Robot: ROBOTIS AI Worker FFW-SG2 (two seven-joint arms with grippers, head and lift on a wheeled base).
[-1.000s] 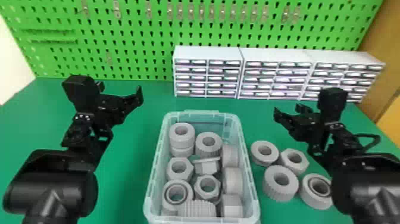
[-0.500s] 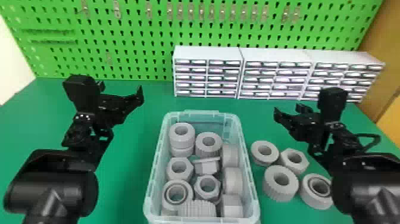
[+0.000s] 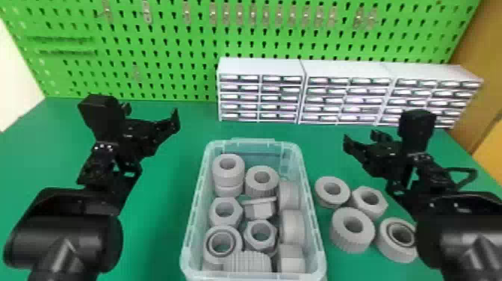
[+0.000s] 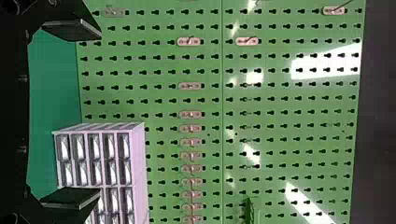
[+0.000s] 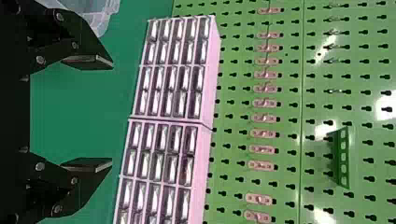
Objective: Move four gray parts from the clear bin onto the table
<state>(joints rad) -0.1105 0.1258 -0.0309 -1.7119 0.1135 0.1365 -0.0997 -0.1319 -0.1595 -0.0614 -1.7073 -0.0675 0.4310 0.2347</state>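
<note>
Table [image 3: 160, 239]: four parts [image 3: 351, 241] beside the bin [image 3: 254, 142], likely delivered, so your left gripper [image 4: 99, 113] and right gripper [image 5: 112, 115] hang open, empty.

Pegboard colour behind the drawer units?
Green pegboard, dotted with dark holes; shows best in the wrist views.

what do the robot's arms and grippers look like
The left arm and right arm are black, with bulky rounded housings, angular wrists and a boxy block on top. The left gripper and right gripper each have two black fingers with flat pads; round screw heads dot the right one's.
</note>
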